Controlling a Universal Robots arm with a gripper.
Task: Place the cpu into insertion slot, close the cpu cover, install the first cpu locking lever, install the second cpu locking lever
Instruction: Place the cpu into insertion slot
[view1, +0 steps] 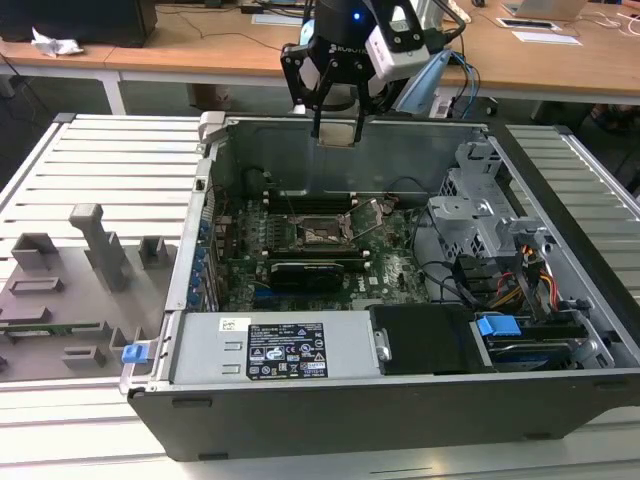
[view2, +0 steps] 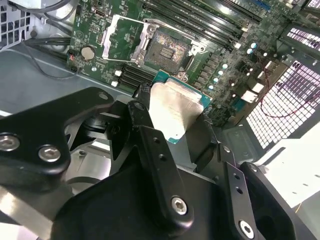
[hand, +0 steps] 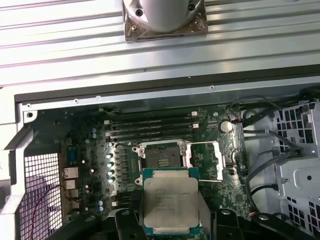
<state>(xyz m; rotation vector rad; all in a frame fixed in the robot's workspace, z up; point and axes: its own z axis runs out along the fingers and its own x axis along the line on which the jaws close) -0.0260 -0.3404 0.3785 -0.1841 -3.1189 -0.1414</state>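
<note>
Now | exterior view's left: grey parts tray (view1: 60, 290) on the worktop (view1: 110, 160) | middle: gripper (view1: 337, 118) pinching the cpu (view1: 337, 136), above the computer case (view1: 300, 400) | insertion slot (view1: 325, 232) empty, cpu cover (hand: 218, 159) swung open beside it in the first wrist view | progress: cpu unseated; cover and both levers undone.

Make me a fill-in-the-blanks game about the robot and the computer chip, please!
1. The gripper is ___ on the cpu, holding it up.
2. The insertion slot is ___, with no chip in it.
3. The cpu cover is flipped ___, off the slot.
Missing words: shut; empty; open.
</note>
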